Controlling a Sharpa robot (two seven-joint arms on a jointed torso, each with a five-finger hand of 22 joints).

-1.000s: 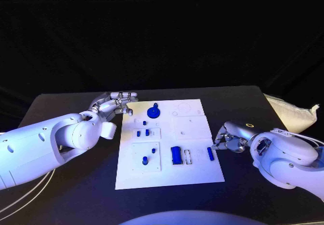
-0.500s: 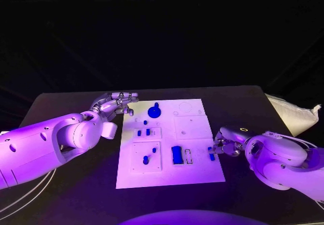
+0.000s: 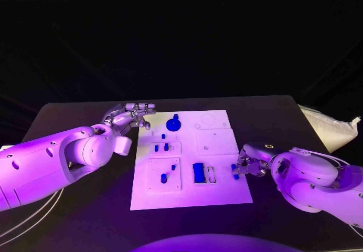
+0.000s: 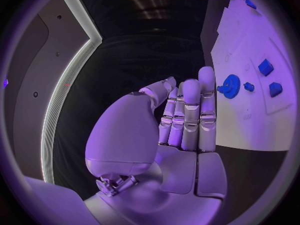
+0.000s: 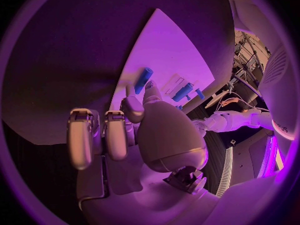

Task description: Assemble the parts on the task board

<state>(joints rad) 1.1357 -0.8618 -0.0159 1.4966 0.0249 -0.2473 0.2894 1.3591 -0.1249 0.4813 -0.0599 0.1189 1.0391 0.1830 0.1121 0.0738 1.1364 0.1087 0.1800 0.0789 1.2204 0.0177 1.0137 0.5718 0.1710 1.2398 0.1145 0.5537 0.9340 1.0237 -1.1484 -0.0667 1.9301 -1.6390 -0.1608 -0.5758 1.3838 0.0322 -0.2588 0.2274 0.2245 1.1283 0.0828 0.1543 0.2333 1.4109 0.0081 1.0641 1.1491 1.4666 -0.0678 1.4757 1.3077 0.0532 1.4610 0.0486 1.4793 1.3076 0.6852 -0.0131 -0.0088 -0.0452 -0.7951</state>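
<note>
The white task board [image 3: 219,194] lies in the middle of the black table. On it are a blue gear [image 3: 173,125], small blue pegs [image 3: 161,148], a tall blue block [image 3: 198,172] and a blue peg [image 3: 235,173] at its right edge. My right hand [image 3: 251,163] is above that edge. In the right wrist view its thumb and one fingertip [image 5: 132,96] show by the near end of the blue peg [image 5: 144,79], which still lies on the board [image 5: 169,45]. My left hand [image 3: 128,114] hovers by the board's far left corner, fingers [image 4: 190,115] straight and holding nothing, near the gear [image 4: 232,86].
A white bag [image 3: 329,128] lies at the table's right edge. Two more blue pieces [image 3: 163,178] sit on the board's near-left plate, and a narrow slot [image 3: 211,175] is beside the tall block. Black table surface surrounds the board.
My right hand has barely moved near the blue peg at the board's right edge, and its grip has stayed shut. The left hand has stayed put.
</note>
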